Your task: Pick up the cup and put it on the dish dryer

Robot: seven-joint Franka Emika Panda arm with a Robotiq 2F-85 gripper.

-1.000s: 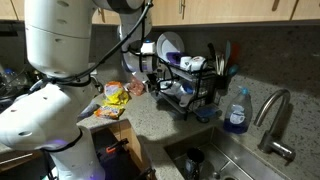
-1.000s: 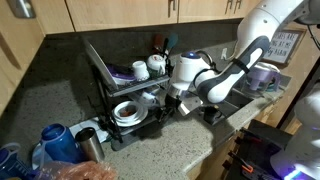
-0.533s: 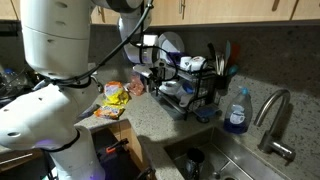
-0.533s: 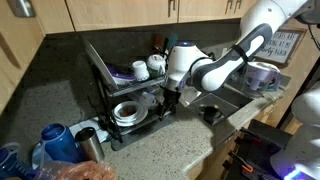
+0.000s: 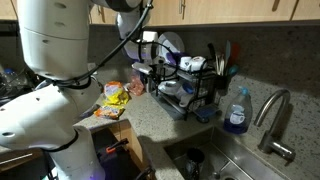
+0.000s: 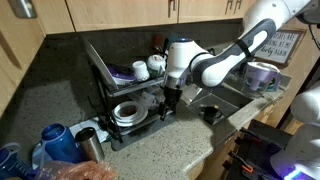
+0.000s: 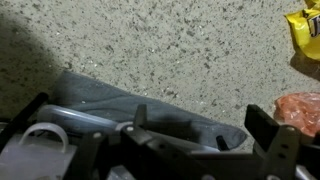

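Tool point(image 6: 167, 104) hangs just before the rack's point(image 6: 100, 66) lower tier, fingers spread wide, nothing visibly held. A white cup point(image 7: 40, 150) sits just beside one finger, apparently in the rack. Likely past the release step; next, back off without snagging wires. Speckled stone surface point(image 7: 150, 40) beneath; dim kitchen, wooden cabinets point(image 6: 120, 15) above.
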